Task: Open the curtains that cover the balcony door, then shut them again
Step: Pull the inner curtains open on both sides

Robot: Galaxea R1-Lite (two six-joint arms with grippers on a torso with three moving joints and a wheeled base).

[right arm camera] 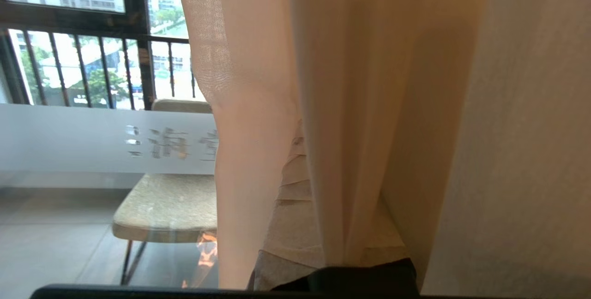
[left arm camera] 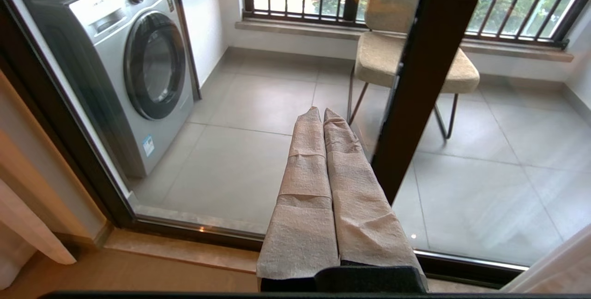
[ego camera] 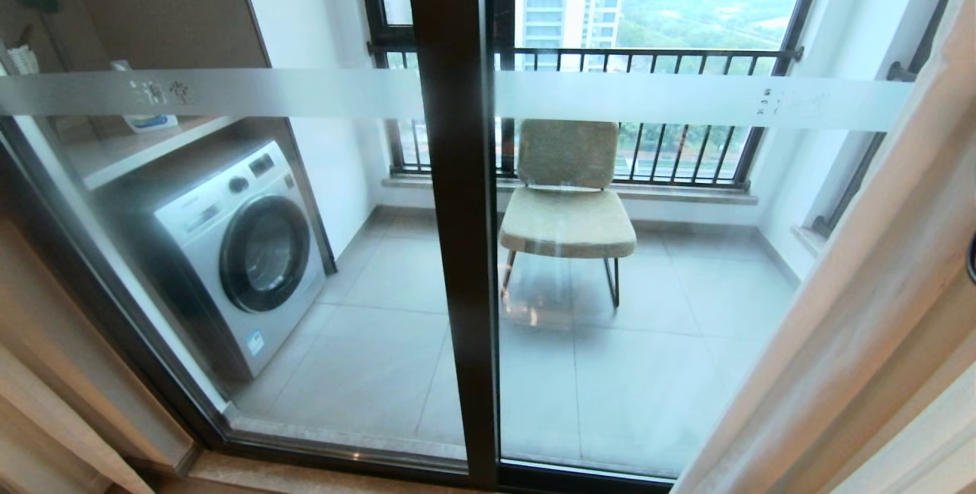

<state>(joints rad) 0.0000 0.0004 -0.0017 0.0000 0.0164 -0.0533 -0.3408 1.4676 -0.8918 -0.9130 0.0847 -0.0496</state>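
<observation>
The balcony door (ego camera: 457, 212) stands uncovered across the middle of the head view, dark-framed glass with a frosted band (ego camera: 671, 97). Cream curtains (ego camera: 854, 311) are gathered at the right edge, and another panel (ego camera: 46, 372) hangs at the lower left. My right gripper (right arm camera: 302, 151) is in among the right-hand curtains (right arm camera: 351, 105), shut with a fold of the fabric running down between its taped fingers (right arm camera: 281, 197). A thin sheer edge (right arm camera: 208, 36) hangs beside that fold. My left gripper (left arm camera: 322, 110) is shut on nothing, pointing at the door's centre frame (left arm camera: 425, 82).
Behind the glass, a washing machine (ego camera: 244, 250) stands on the left of the balcony and a beige chair (ego camera: 568, 212) in the middle, before a window with black railing bars (ego camera: 671, 59). A wooden sill (ego camera: 305, 479) runs along the door's foot.
</observation>
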